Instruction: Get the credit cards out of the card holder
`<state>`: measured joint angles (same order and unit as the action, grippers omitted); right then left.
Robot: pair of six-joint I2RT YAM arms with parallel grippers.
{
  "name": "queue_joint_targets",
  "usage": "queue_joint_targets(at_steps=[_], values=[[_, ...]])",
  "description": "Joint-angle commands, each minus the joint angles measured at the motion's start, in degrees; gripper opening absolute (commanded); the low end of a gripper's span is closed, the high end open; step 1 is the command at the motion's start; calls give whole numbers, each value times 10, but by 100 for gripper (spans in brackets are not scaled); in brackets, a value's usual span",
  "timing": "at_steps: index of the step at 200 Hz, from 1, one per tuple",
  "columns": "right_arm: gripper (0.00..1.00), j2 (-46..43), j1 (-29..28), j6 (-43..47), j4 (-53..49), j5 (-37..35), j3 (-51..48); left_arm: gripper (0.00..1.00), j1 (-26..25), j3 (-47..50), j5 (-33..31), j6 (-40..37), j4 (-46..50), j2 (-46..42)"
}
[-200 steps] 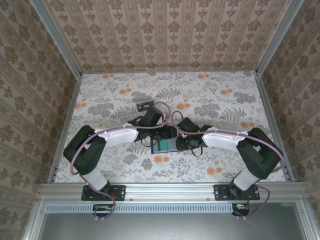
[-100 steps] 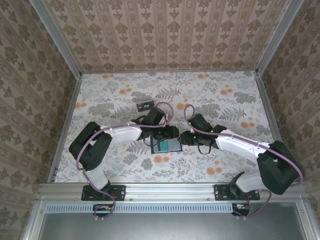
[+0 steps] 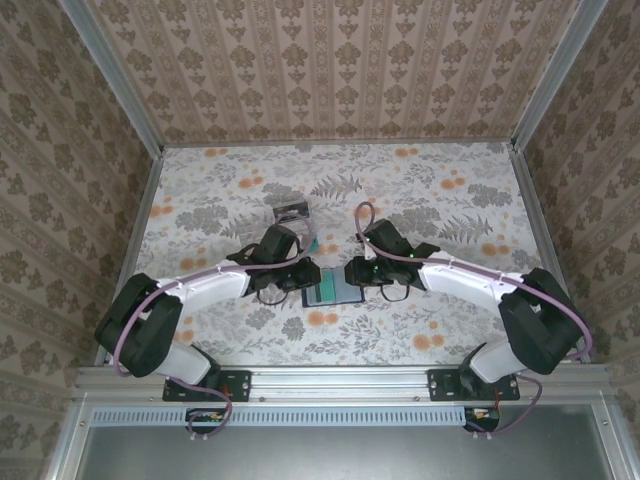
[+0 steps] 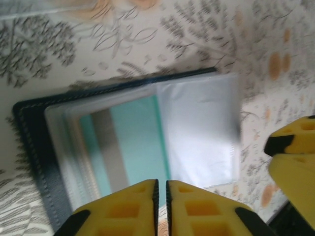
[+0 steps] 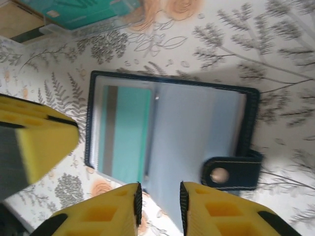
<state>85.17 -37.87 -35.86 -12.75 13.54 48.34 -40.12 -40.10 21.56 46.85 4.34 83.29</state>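
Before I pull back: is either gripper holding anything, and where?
Nothing clearly. The left gripper looks shut on nothing; the right gripper stands slightly open over the edge of the wallet; contact cannot be told.

No word, number, brand or sign can be read anywhere. The teal card (image 5: 128,132) in the open card holder (image 5: 197,123) shows a plain grey stripe and no legible print, and the left wrist view of it is blurred. The holder's closing tab (image 5: 242,172) bears a bare metal stud. A second teal card (image 5: 83,12) carries a small pale patch, too small to read.
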Motion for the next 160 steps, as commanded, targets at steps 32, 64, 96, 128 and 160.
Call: queue_joint_targets(at_steps=[32, 64, 96, 128, 160], values=[[25, 73, -17, -37, 48, 75, 43, 10, 3, 23, -16, -2, -1, 15], [22, 117, -17, -46, 38, 77, 54, 10, 4, 31, -19, 0, -2, 28], [24, 149, -16, -49, 33, 78, 59, 9, 5, 37, -28, 3, 7, 31], [24, 161, -13, -53, 36, 79, 58, 8, 4, 40, -31, 1, 14, 36], [23, 169, -3, -62, 60, 103, 47, 7, 3, 42, -29, 3, 10, 42]])
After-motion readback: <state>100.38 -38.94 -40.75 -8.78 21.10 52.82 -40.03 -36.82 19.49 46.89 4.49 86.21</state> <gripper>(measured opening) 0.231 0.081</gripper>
